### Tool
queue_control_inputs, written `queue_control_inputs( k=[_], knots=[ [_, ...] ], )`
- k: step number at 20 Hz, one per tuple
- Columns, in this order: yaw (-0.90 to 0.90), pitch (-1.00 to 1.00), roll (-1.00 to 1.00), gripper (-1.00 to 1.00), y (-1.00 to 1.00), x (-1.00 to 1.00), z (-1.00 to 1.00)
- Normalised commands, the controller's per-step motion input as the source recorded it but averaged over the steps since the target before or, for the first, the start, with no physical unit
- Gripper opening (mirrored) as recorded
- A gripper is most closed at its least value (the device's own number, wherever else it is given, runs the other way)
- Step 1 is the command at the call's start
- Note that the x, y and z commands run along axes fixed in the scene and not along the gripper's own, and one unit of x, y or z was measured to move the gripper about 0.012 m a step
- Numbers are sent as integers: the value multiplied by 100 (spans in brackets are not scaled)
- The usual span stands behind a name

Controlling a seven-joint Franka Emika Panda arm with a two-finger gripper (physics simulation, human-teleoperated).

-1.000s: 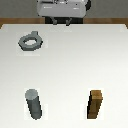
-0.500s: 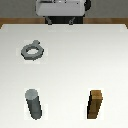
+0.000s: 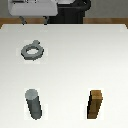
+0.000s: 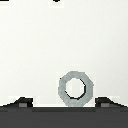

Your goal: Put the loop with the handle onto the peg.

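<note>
Approach step, nothing grasped. Gripper [image 3: 34, 20] hangs high, jaws apart and empty. Loop with the handle [image 3: 33, 50] lies flat on table [image 3: 70, 60], well apart from upright peg [image 3: 34, 104]. Next: descend, straddle the ring's rim, close.

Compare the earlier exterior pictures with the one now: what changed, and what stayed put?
The gripper has shifted toward the exterior view's left, and now hangs behind the ring, holding nothing. The ring has shifted slightly toward the camera; the peg and the brown block stayed where they were on the table.
</note>
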Motion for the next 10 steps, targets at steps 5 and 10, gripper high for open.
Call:
queue_control_inputs(
  k=[5,10],
  knots=[
    [0,0,0,100,10,-80,0],
    [0,0,0,100,0,0,0]
  ],
)
